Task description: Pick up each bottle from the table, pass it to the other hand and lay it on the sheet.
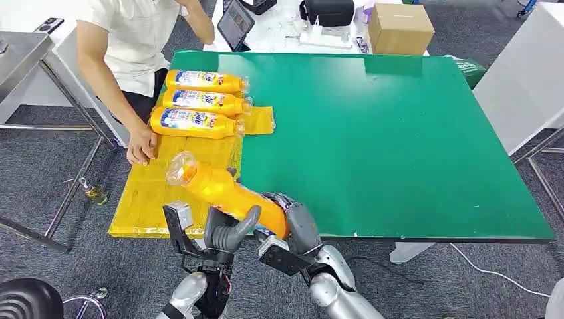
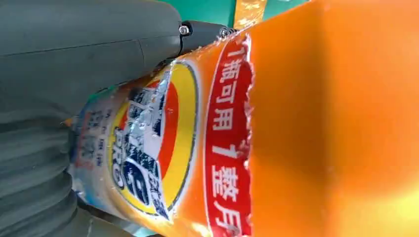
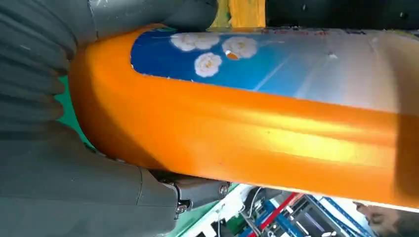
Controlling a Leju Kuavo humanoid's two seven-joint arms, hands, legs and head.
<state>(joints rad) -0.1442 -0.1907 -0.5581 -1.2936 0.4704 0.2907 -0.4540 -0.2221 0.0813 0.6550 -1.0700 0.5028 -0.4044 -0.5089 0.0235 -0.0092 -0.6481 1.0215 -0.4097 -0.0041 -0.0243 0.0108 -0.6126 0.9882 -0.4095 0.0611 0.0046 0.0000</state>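
Both hands grip one bottle [image 1: 219,189] over the surface's near-left corner: right hand [image 1: 299,222] clamps its base, left hand [image 1: 229,229] wraps its middle. Right should release only once left's fingers hold firm.

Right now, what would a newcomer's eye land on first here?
The orange bottle held up at the table's near edge, with both the left hand and the right hand on it. Next, three bottles lying side by side on the yellow sheet at the green table's left, with a person's hand resting on the sheet.
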